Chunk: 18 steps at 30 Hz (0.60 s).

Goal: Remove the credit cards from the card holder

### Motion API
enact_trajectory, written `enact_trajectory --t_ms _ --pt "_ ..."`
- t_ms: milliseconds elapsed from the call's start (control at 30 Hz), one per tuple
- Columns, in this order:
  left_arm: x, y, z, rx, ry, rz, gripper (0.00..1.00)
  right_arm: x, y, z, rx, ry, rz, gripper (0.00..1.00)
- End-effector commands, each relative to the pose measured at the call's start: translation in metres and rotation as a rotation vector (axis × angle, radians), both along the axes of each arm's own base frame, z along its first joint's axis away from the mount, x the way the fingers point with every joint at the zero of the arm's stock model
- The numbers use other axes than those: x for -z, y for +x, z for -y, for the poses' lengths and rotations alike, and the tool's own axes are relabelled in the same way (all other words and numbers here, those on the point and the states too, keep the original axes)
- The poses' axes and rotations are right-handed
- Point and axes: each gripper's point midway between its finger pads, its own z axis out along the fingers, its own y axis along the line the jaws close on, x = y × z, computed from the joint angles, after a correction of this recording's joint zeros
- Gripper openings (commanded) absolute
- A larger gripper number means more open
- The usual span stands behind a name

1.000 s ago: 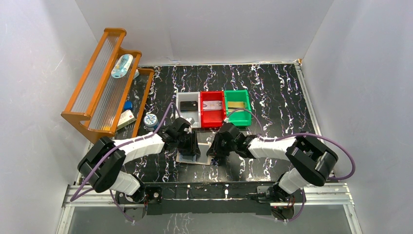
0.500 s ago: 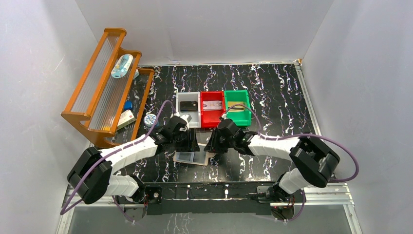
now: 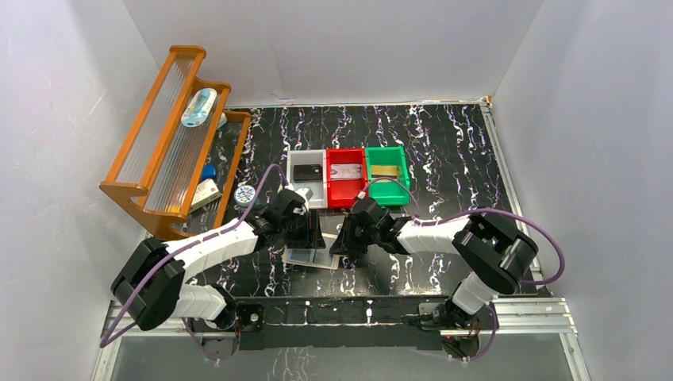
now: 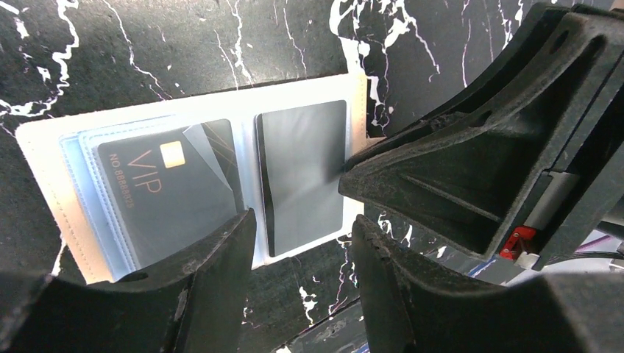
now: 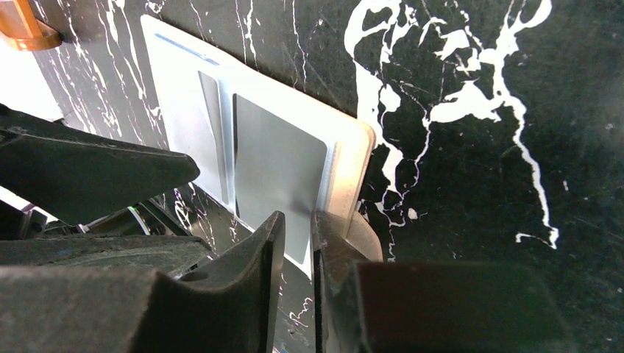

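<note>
The card holder (image 4: 44, 169) lies opened flat on the surface (image 5: 478, 220) beneath and between my two pincers, its long side running from one to the other. My left pincer (image 4: 302, 224) hangs with fingers apart and empty over its near edge, the VIP card (image 4: 169, 191) just to the left. My right pincer (image 5: 298, 220), fingers nearly together, sits at the plain dark card's (image 4: 302, 176) outer edge. I cannot tell whether it grips, but it is the nearer one for pulling outward, and the grey bin (image 3: 305, 194), red bin (image 3: 346, 200) and green bin (image 3: 386, 196) stand well beyond.
</note>
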Motion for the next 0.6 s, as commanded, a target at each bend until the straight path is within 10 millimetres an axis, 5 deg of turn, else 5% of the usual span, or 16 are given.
enact_trajectory --t_ms 0,300,567 --pt "-0.005 -0.002 0.009 0.029 -0.024 -0.024 0.49 0.045 -0.01 0.024 0.028 -0.138 -0.054 0.28" --pt "0.021 -0.004 -0.012 -0.068 0.091 -0.078 0.48 0.088 -0.03 0.041 0.064 -0.192 -0.172 0.25" --pt "-0.014 0.01 -0.011 -0.058 0.058 0.041 0.57 0.092 -0.03 0.045 0.08 -0.211 -0.179 0.25"
